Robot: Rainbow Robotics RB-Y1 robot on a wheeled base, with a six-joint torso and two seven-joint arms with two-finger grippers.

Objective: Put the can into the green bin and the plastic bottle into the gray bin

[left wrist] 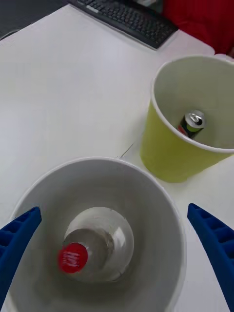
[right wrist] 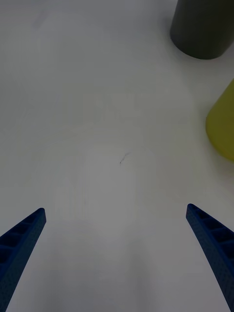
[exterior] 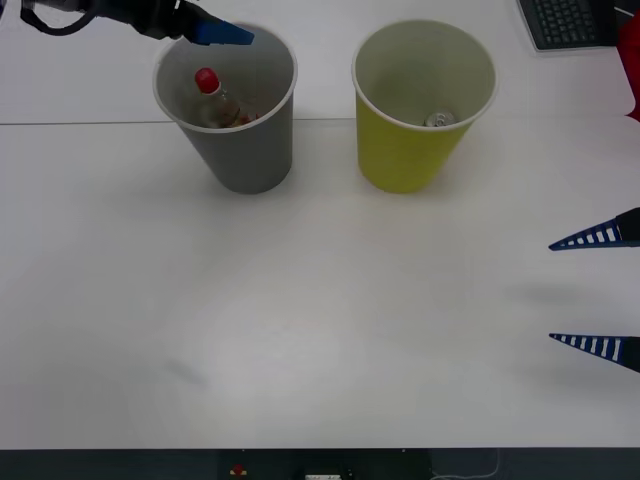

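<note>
Can (exterior: 438, 120) and bottle (exterior: 216, 98) were both seen inside their bins. The can was seen low in the green bin (exterior: 400, 160), upper right of middle. The bottle was seen in the gray bin (exterior: 250, 155), upper left, red cap up. The left gripper (left wrist: 117, 253) was held wide above the gray bin. The right gripper (exterior: 590, 290) was held wide at the right edge, over the table (exterior: 300, 320).
</note>
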